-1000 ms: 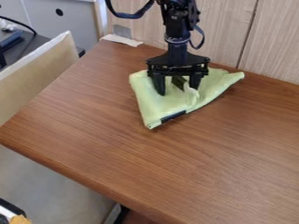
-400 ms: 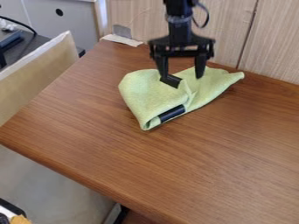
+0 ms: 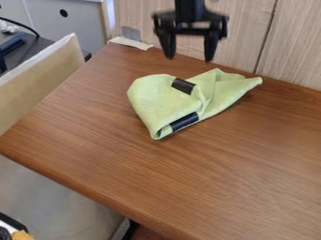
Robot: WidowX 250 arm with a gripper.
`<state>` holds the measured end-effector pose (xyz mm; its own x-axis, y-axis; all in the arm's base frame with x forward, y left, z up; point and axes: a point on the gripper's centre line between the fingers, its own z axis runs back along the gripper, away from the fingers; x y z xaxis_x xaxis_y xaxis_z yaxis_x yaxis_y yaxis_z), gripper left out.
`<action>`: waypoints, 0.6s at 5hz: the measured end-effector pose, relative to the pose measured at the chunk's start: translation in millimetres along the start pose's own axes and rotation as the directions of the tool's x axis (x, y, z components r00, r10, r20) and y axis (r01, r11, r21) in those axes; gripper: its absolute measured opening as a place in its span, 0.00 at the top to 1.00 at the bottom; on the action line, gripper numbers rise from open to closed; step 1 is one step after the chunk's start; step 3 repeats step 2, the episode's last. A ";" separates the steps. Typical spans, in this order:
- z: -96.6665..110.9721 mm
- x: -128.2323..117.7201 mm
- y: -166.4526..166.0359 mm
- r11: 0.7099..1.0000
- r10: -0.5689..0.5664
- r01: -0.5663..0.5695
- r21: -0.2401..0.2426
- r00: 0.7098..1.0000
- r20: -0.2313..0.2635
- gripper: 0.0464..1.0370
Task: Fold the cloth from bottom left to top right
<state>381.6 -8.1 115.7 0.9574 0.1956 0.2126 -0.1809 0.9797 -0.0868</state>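
Observation:
Above the back edge of the table hangs the gripper (image 3: 189,57), open, with its two fingertips wide apart and nothing between them. Below it, apart from it, lies the light green cloth (image 3: 156,101) on the brown table. The cloth is folded over itself, rounded on the left, with a corner toward the front and a narrow end pointing right. Two dark patches show on it, one near its top middle and one along its lower right fold.
The wooden table (image 3: 156,173) has its back edge against a wood-grain panel (image 3: 291,47). Pale tape (image 3: 130,42) sits at the back left corner. A beige board (image 3: 44,77) stands beside the left edge, near a dark surface with cables.
The gripper has let go of the cloth and risen away from it, almost straight up. The cloth's left side has spread a little outward, and its dark patches are now uncovered.

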 end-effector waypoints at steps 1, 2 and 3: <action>14.3 -14.4 4.9 0.999 -0.012 0.015 0.036 0.996 -0.087 0.04; 15.0 -14.4 4.4 0.999 -0.011 0.014 0.034 0.996 -0.089 0.04; 15.0 -14.4 4.4 0.999 -0.011 0.014 0.034 0.996 -0.089 0.04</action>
